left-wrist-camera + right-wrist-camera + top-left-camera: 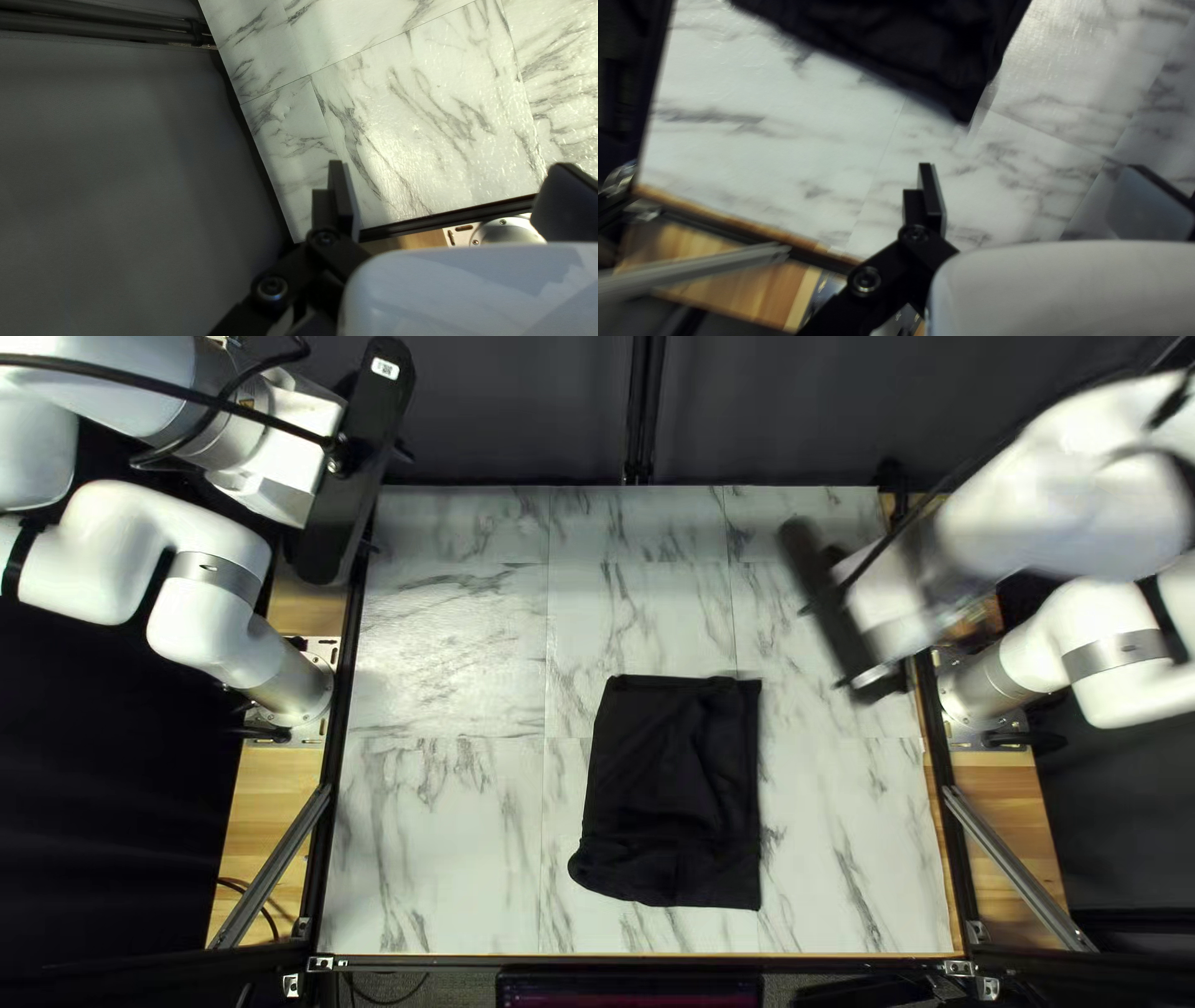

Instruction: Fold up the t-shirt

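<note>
The black t-shirt (679, 790) lies on the table as a compact, roughly rectangular bundle, slightly wrinkled, with a rounded bulge at its near left corner. My left gripper (355, 473) is up over the table's far left corner, away from the cloth. My right gripper (840, 610), blurred, hangs above the table's right part, beyond and to the right of the shirt. In the left wrist view my left gripper (448, 167) is open over bare marble. The right wrist view has my right gripper (1031, 167) open, with the t-shirt (921, 50) ahead of it, untouched.
The marble-patterned table (436, 834) has bare surface left and right of the shirt. Dark rails edge it, with a metal brace (1015, 865) outside the right one. A dark curtain (523, 411) hangs behind the far edge.
</note>
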You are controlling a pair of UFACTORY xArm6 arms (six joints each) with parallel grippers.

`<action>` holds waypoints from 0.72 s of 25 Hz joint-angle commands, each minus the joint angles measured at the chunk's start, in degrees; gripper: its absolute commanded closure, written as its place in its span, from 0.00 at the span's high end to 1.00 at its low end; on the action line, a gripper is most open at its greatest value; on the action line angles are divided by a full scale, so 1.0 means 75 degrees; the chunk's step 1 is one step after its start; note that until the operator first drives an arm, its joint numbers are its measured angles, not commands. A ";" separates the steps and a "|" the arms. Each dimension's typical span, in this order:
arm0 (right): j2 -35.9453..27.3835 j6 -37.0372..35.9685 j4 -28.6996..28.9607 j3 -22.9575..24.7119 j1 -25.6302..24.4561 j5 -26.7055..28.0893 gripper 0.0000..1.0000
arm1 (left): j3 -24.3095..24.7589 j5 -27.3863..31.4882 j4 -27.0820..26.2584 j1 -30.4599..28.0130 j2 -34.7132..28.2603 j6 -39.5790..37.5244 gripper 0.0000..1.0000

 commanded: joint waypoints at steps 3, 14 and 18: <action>0.2757 0.0087 -0.1324 0.0860 0.0280 -0.3661 1.00 | 0.0000 0.0000 0.0000 0.0000 0.0000 0.0000 1.00; 0.3409 -0.0257 -0.1447 0.1001 0.0256 -0.4403 1.00 | 0.0000 0.0000 0.0000 0.0000 0.0000 0.0000 1.00; 0.3875 -0.0955 -0.1446 0.0961 -0.0077 -0.4820 1.00 | 0.0000 0.0000 0.0000 0.0000 0.0000 0.0000 1.00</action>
